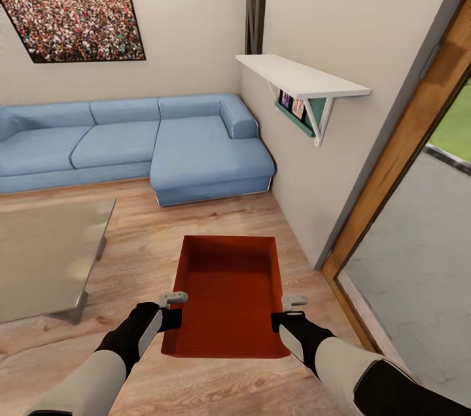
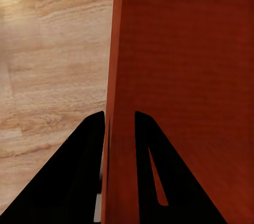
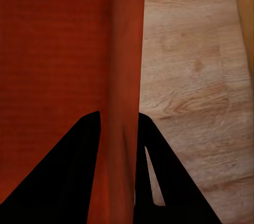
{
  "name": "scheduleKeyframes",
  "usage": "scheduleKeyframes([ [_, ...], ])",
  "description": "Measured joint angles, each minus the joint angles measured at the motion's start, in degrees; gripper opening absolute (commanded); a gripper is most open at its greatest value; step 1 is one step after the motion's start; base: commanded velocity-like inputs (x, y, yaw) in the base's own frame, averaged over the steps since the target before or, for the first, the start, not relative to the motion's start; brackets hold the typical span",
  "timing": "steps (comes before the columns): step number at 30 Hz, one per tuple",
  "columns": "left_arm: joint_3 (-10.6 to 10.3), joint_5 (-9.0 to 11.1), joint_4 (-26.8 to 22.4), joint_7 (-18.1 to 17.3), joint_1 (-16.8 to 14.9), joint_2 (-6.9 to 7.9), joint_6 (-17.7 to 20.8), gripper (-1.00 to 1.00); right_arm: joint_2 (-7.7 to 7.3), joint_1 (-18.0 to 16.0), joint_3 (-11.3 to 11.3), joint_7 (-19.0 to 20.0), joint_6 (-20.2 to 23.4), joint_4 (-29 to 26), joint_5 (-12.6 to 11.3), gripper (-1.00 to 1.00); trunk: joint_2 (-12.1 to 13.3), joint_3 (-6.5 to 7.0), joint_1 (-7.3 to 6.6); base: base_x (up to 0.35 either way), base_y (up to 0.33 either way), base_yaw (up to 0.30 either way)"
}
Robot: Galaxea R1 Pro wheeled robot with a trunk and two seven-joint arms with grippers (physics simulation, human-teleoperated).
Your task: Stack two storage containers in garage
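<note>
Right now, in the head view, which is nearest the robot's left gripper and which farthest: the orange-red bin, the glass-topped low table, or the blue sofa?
1. Orange-red open-topped bin: the left gripper grips its side wall.
2. Glass-topped low table: on the left, across bare plank floor.
3. Blue sectional sofa: far back, against the wall.

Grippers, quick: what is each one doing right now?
Left gripper: shut on the left wall of the storage container.
Right gripper: shut on its right wall.

Bright even light, soft shadows; wrist views slightly blurred, perhaps upscaled.
</note>
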Motion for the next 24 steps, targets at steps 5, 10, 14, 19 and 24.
scheduleKeyframes([
  [5,0.0,-0.1,0.0,0.0,0.0,-0.01,0.0,-1.0,0.0,0.0,0.0,0.0,0.0,0.0,0.0,-1.0,0.0,0.45,0.0,0.0,0.0,0.0],
  [10,0.0,0.0,0.0,-0.1,0.0,0.07,0.0,-1.0,0.07,0.0,-0.1,0.0,0.0,0.1,0.1,-1.0,0.0,0.9,0.0,0.0,0.0,0.0],
  [14,0.0,0.0,0.0,-0.1,0.0,0.06,0.0,-1.0,0.08,0.0,-0.1,0.0,-0.1,0.1,0.1,-1.0,0.0,1.25,0.0,0.0,0.0,0.0],
  [19,0.0,0.0,0.1,-0.1,0.0,0.05,0.0,-1.0,0.09,0.0,0.1,0.0,-0.1,0.2,-0.1,-1.0,0.0,1.7,0.0,0.0,0.0,0.0],
  [24,0.0,0.0,0.1,-0.1,0.0,0.06,0.0,-1.0,0.09,0.0,0.1,0.0,-0.1,0.2,-0.1,-1.0,0.0,2.15,0.0,0.0,0.0,0.0],
])
